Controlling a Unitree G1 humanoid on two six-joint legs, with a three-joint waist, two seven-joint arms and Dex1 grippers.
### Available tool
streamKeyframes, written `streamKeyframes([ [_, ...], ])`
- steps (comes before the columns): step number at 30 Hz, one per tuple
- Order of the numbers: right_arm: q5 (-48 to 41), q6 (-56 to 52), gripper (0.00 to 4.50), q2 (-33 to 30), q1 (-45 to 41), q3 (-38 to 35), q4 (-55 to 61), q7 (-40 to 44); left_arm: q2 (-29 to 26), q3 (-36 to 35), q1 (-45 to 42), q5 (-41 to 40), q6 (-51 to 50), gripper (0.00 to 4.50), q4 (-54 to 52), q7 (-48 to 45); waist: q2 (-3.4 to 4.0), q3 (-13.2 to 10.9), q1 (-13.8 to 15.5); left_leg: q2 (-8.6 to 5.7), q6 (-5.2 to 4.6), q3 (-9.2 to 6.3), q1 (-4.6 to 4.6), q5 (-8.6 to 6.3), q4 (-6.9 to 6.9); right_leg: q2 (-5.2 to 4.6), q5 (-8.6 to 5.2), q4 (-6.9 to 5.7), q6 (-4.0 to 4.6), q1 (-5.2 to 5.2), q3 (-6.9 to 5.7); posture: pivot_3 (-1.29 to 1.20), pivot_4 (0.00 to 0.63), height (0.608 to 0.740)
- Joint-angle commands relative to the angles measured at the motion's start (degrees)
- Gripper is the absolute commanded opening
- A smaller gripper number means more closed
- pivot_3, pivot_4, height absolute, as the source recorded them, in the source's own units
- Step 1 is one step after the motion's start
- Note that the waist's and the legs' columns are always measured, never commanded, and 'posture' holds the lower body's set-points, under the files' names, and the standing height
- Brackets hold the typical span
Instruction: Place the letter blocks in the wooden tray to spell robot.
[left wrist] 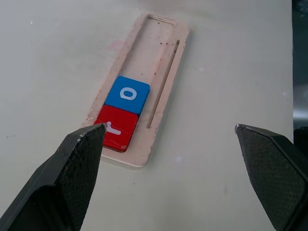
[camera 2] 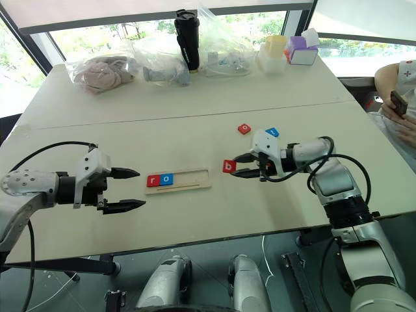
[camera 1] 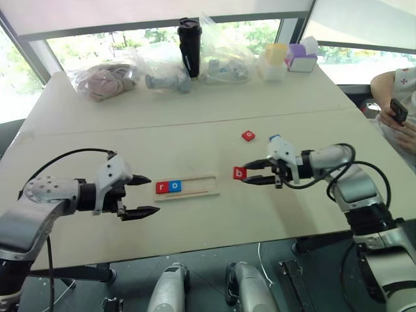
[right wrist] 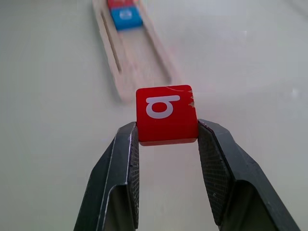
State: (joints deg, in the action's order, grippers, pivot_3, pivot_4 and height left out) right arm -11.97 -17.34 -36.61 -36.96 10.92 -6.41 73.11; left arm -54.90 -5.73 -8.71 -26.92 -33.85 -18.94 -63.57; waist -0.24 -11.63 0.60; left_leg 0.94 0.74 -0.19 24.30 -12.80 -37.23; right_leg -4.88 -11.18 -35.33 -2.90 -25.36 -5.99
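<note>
A red "b" block is gripped by its side edges in the right claw, just right of the wooden tray on the pale tabletop, likely for the third slot. A red "r" and blue "o" fill the tray's left end. The left claw is held open nearby. A red block and a blue block lie farther back.

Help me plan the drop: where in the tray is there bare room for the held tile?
The wooden tray is bare from the blue o to its far end. The r end is filled. The right gripper holds the b.
</note>
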Motion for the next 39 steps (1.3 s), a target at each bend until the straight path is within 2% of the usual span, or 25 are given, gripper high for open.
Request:
streamKeyframes([
  [1, 1.86, -1.04, 1.15, 5.66, -4.12, 3.53, -0.05, -3.76, -0.77, -2.23, 0.17, -0.21, 0.99, 4.5, -0.12, 0.16, 0.0, 0.0, -0.06, 0.0, 0.0, 0.0, 0.0, 0.0, 0.0, 0.01, 0.01, -0.01, 0.01, 0.0, 0.0, 0.0, 0.15, 0.74],
  [7, 8.26, 2.97, 1.15, 13.83, -9.79, 10.18, -10.03, -6.76, -1.63, -4.79, 1.73, -0.35, 1.08, 4.5, -0.01, 0.64, 0.0, 0.0, 0.19, 0.0, 0.01, 0.0, 0.07, 0.01, 0.0, 0.03, 0.06, 0.0, 0.05, -0.04, 0.01, 0.0, 0.15, 0.74],
  [12, 10.6, 6.13, 1.15, 16.37, -11.75, 12.74, -15.73, -5.6, -1.7, -7.93, 3.65, -1.4, 0.33, 4.5, -0.96, 1.54, 0.0, 0.0, -0.02, -0.04, 0.02, 0.04, 0.08, 0.01, -0.01, -0.02, 0.07, 0.04, 0.03, -0.03, 0.05, 0.0, 0.15, 0.74],
  [15, 11.71, 7.38, 1.15, 17.43, -12.64, 13.46, -18.43, -5.4, -0.19, -10.65, 3.2, -5.55, -2.34, 4.5, -2.3, 2.52, 0.0, 0.0, -0.06, -0.02, 0.02, 0.02, 0.07, 0.02, -0.01, 0.01, 0.08, -0.01, 0.06, -0.04, 0.05, 0.0, 0.15, 0.74],
  [18, 12.57, 8.23, 1.15, 18.73, -13.44, 13.52, -20.73, -5.69, -1.14, -11.06, 4.16, -6.45, -3.52, 4.5, -3.73, 2.4, 0.0, 0.0, -0.2, 0.0, 0.03, 0.0, 0.03, 0.02, -0.01, 0.06, 0.09, -0.05, 0.06, -0.04, 0.05, 0.0, 0.15, 0.74],
  [39, 13.61, 6.98, 1.15, 21.65, -13.35, 13.35, -20.28, -4.74, -1.64, -7.2, 3.78, -4.08, -1.78, 4.5, -3.05, 3.3, 0.01, 0.0, -0.38, 0.03, 0.04, -0.01, -0.01, 0.03, 0.01, 0.12, 0.1, -0.12, 0.08, -0.06, 0.08, 0.0, 0.15, 0.74],
])
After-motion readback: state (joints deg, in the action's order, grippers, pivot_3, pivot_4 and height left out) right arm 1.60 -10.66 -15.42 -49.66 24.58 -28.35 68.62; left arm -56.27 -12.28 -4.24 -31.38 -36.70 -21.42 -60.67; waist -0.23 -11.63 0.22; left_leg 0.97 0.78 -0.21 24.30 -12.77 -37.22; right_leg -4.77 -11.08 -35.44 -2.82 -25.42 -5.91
